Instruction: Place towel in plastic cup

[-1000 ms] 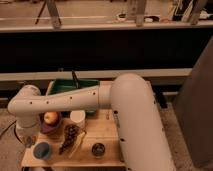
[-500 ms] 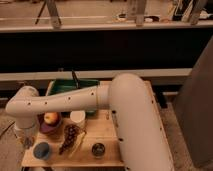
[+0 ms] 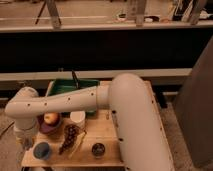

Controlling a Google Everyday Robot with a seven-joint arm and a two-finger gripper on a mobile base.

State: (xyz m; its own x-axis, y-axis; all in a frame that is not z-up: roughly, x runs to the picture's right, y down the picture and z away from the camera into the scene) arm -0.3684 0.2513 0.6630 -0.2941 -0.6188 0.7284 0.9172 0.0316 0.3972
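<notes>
My white arm (image 3: pixel 75 100) reaches left across the small wooden table (image 3: pixel 107 125) and bends down at the table's left edge. The gripper (image 3: pixel 26 142) hangs there, low, just left of a blue cup (image 3: pixel 41 150) that stands at the front left corner. A white cup (image 3: pixel 77 117) stands upright mid-table under the arm. I cannot make out a towel; it may be hidden by the arm or the gripper.
A purple bowl (image 3: pixel 46 127) with an apple (image 3: pixel 50 118) sits left of the white cup. A dark bunch like grapes (image 3: pixel 70 137) lies in front. A dark can (image 3: pixel 98 149) stands at the front. A green bin (image 3: pixel 70 89) is at the back.
The arm's elbow has hardly moved at the table's left edge. The things on the table have not moved.
</notes>
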